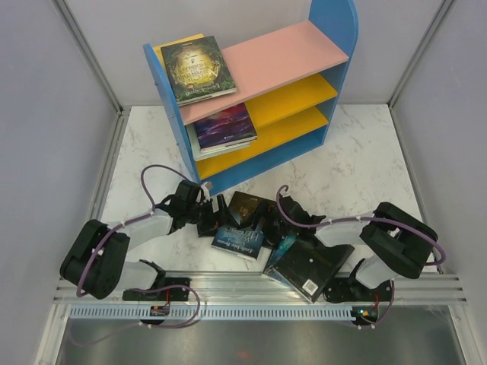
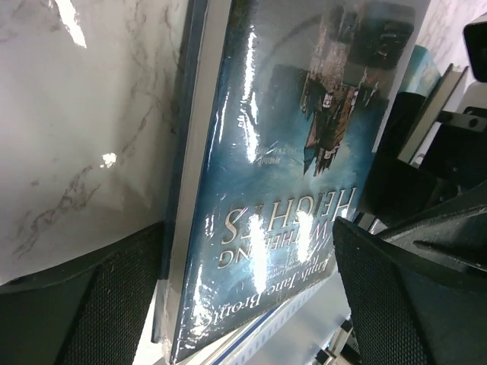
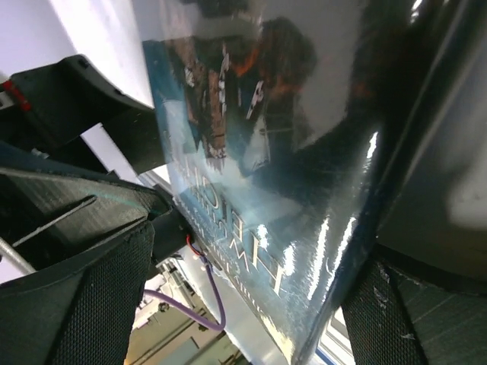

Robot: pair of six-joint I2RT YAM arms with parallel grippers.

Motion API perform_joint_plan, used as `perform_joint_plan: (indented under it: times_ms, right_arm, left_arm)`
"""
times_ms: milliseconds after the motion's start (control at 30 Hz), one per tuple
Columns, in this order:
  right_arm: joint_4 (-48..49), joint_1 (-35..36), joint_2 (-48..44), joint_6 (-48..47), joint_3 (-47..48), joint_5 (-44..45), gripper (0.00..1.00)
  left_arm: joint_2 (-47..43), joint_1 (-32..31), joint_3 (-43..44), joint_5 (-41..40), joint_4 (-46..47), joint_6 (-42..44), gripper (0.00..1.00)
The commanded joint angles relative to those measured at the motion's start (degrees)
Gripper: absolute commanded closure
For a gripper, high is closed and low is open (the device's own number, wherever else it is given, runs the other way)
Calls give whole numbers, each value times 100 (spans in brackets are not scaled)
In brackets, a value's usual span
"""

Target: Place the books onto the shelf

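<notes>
On the marbled white table (image 1: 365, 163), books (image 1: 237, 242) lie; grey walls (image 1: 46, 114) around.

a green book (image 1: 198, 70) is laid atop the shelf (image 1: 289, 53), a purple book (image 1: 223, 125) on its yellow board; a blue book (image 1: 237, 242) and black book (image 1: 312, 268) are left on the desk (image 1: 358, 167).

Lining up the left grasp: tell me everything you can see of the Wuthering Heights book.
The Wuthering Heights book is a thick hardcover. Its glossy blue-teal cover is streaked with glare and shows a dark house above pale title lettering and the name Emily Jane Brontë. A pale page edge shows along one side. It lies cover up on the marble table before the shelf. The open left pincer straddles it, one finger on each side; contact cannot be told.
</notes>
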Motion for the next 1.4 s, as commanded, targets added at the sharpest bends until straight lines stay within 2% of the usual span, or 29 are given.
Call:
perform_joint_plan:
  times_ms: [0, 100, 200, 233, 300, 333, 367, 400, 567, 667, 867, 1100, 1200, 1367]
  right_arm:
    - [-283, 261, 593, 323, -656, 512, 2]
    - [-493, 270, 208, 297, -726, 609, 7]
    - [-696, 270, -266, 235, -884, 741, 28]
    - [-740, 270, -416, 218, -937, 819, 45]
    - [-907, 270, -880, 191, -1095, 899, 59]
    - [-942, 278, -1049, 174, -1148, 952, 74]
    - [-1082, 270, -1216, 156, -1209, 978, 83]
    - [-1196, 278, -1583, 130, -1210, 996, 99]
    - [-2031, 270, -2868, -256, -1078, 1049, 100]
    - [-2164, 270, -3808, -205, -1157, 944, 100]
    - [-2138, 270, -5601, 200, -1298, 689, 100]
    - [-1252, 270, -5744, 252, -1157, -93, 100]
    - [-558, 278, -5604, 410, -1166, -374, 100]
    - [1226, 278, -5226, 1059, -1490, -805, 100]
  left_arm:
    - [474, -244, -467, 164, 750, 290, 3]
    - [298, -244, -617, 190, 750, 238, 3]
    - [87, -244, -819, 234, 741, 168, 3]
    - [8, -244, -932, 260, 741, 106, 3]
    - [-159, -244, -1047, 330, 741, 53, 3]
    - [-395, -244, -1170, 357, 706, -8, 3]
    - [-528, -244, -1232, 375, 662, -35, 3]
    - [-703, -235, -1302, 375, 601, -70, 3]
    - [-2170, -244, -1540, 287, -197, -280, 2]
    - [-2934, -235, -1575, 261, -409, -606, 2]
    - [-3771, -235, -1189, 322, -604, -1097, 1]
    - [-4124, -235, -1022, 428, -139, -1774, 0]
    - [-4176, -244, -1004, 419, 11, -1967, 0]
    - [-4185, -244, -951, 393, 214, -2091, 0]
